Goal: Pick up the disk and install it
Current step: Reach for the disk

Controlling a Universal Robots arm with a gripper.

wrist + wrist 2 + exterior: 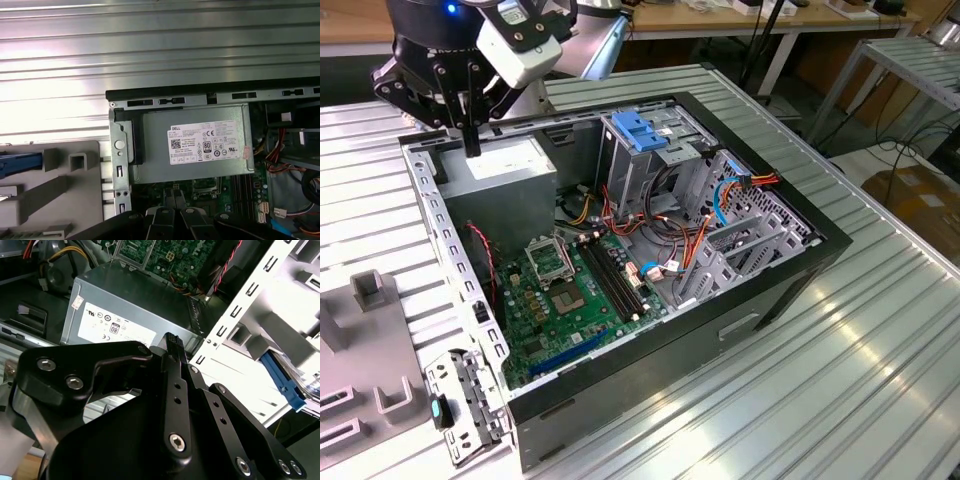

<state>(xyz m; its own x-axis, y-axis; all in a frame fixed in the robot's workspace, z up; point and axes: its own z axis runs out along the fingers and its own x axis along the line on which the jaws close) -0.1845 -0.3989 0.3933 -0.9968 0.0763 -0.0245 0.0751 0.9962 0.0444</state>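
Nearest to us in the exterior view lies one ribbed metal counter (840,380). On it, at the exterior view's left, is one grey fixture (380,400) with two upright blocks. The disk (19,164) rests on that fixture, outside the case and well apart from the gripper. In both wrist views we make out one of its blue side rails, the second wrist view showing it beyond the case's pale flange. Next comes one open computer case (770,290) with black walls. On its floor is one green motherboard (560,300) carrying one blue slot (565,350) and one bare processor socket (548,262). Red and orange cables (695,240) run from the board toward one metal drive cage (630,185) capped in blue plastic. Farther back in the case's corner sits one grey power supply (505,175) bearing one white sticker (207,142). Over its outer edge, by the case wall, hangs the one gripper (470,148), its jaws closed together on nothing. We cannot tell whether the tips touch the box. Farthest off, beyond the counter, stands one wooden bench (720,20).
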